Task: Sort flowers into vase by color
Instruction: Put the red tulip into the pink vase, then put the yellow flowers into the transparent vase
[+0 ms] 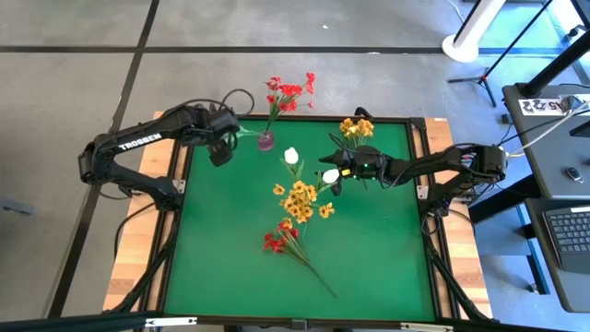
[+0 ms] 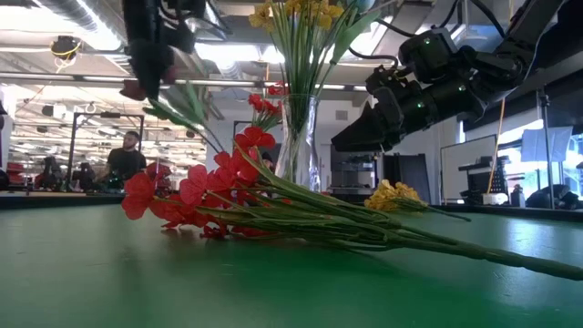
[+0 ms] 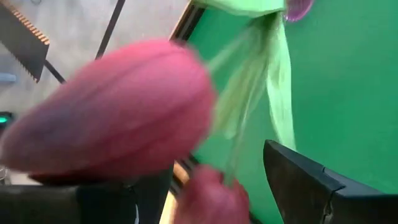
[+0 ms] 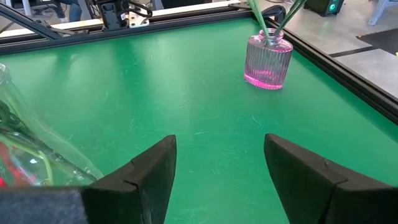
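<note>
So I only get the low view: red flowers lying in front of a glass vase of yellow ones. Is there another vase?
Observer: Yes. From above, a small pink vase stands near the table's far edge, holding red flowers.
Operator: Any other colours lying around?
Observer: Two white buds stand in the clear glass vase, with the yellow flowers.
Operator: And that dark thing up on my right?
Observer: That is the right gripper, open and empty, next to one of those buds.

Matt green table mat (image 1: 369, 258), ribbed pink glass vase (image 4: 268, 61) (glossy), wooden table edge (image 1: 138, 249)
</note>
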`<state>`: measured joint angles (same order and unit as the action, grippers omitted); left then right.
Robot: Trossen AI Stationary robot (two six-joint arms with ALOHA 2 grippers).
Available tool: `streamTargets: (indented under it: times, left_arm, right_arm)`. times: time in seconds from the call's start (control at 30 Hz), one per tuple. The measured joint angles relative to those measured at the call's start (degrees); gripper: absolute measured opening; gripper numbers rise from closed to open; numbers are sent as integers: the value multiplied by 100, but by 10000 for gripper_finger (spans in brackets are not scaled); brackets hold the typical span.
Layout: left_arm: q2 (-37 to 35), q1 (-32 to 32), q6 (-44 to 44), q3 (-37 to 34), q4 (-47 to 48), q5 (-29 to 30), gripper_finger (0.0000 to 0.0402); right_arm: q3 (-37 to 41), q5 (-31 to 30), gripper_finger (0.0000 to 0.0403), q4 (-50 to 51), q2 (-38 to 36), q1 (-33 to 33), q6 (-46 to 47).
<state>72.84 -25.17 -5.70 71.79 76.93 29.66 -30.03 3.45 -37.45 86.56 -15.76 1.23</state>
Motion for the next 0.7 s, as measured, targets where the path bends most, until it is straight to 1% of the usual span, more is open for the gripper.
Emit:
streamTargets:
  times: [0.37, 0.53, 0.7]
  left_arm:
    - [-501, 306, -14, 0, -27, -23, 239]
    - [-772, 326, -92, 0, -18, -17, 239]
    - [-997, 324, -151, 105, 79, 290, 239]
  right_arm:
    - [-2, 1, 241, 25, 0, -1, -2]
    - [1, 1, 241, 26, 0, 1, -2]
    - [0, 1, 241, 28, 0, 2, -2]
